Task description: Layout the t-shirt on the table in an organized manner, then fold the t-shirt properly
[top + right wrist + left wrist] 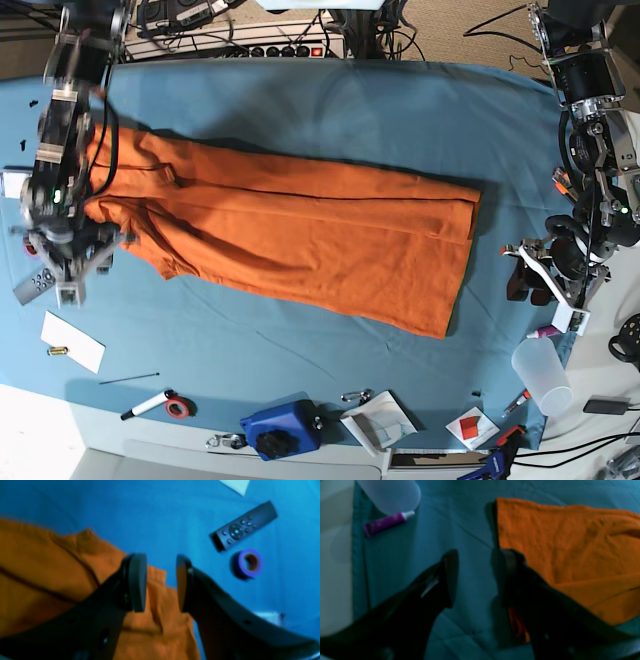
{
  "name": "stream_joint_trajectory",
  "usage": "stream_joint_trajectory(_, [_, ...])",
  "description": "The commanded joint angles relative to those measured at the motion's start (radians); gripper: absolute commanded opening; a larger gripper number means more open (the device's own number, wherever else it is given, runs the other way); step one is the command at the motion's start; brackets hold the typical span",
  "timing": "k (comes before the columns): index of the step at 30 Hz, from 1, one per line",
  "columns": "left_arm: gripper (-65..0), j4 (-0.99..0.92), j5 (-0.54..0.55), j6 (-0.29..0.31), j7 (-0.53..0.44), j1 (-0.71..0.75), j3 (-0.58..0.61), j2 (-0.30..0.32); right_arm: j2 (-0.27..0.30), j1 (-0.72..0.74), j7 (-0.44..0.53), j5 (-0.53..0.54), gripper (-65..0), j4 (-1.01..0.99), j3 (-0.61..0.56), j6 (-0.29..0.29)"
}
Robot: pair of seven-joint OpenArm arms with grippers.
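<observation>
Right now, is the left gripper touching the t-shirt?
No. In the left wrist view the open left gripper has one finger overlapping the t-shirt edge, but it is well above the cloth.

Purple tube [387, 522] beside plastic cup [391, 495]; remote [243, 526] near tape roll [247, 563].

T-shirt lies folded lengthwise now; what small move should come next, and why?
Probably lower the open left gripper onto the t-shirt hem edge beside it and pinch. Both grippers are empty, the right gripper hovers over the sleeve end, and the long strip has no crosswise fold yet.
</observation>
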State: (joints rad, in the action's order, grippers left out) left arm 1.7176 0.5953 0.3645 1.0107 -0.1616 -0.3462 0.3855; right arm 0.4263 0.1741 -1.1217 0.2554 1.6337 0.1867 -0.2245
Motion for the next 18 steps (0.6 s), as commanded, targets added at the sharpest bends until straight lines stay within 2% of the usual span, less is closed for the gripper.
stream_joint_trajectory(1, [-38.5, 0.017, 0.011, 0.003, -0.024, -0.018, -0.005, 0.016, 0.016, 0.050, 0.010, 0.002, -44.9, -0.045, 0.005, 0.005])
stream_joint_trajectory(8, [-38.5, 0.017, 0.011, 0.003, -0.025, -0.018, -0.005, 0.016, 0.017, 0.209, -0.077, 0.042, -44.9, -0.395, 0.005, -0.007])
stream_joint_trajectory(18, [-38.5, 0.017, 0.011, 0.003, -0.024, -0.018, -0.005, 0.016, 0.016, 0.213, -0.067, 0.039, -44.9, -0.541, 0.005, -0.006])
